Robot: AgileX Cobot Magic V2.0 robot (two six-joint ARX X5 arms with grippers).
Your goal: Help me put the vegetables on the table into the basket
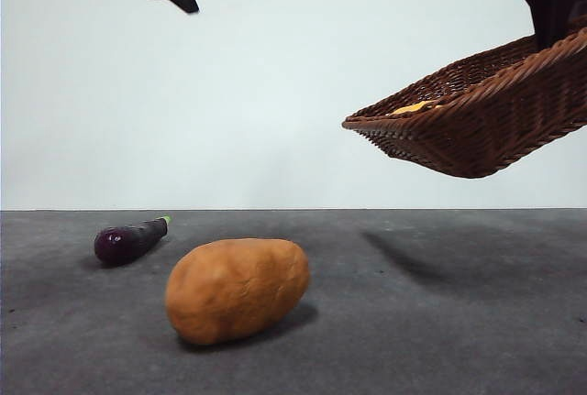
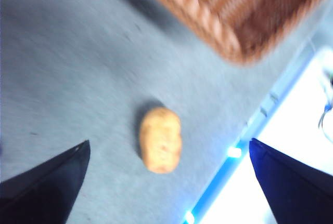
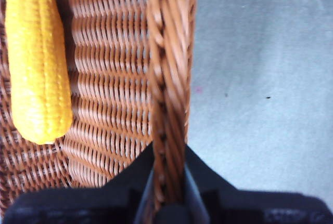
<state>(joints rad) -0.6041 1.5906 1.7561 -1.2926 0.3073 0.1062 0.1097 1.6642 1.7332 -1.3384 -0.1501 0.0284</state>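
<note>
Potato point(image 1: 237, 289): lies on its side on the table point(image 1: 440, 340), near the front edge, left of centre.
Eggplant point(image 1: 128, 240): lies further back and to the left, green stem toward the far edge.
Basket point(image 1: 486, 115): is held in the air above the table's right side, tilted, with the yellow corn point(image 3: 36, 57) inside.
Right gripper point(image 3: 167, 182): pinches the basket's braided rim.
Left gripper point(image 2: 166, 182): hangs high above the potato, jaws spread, holding nothing.
</note>
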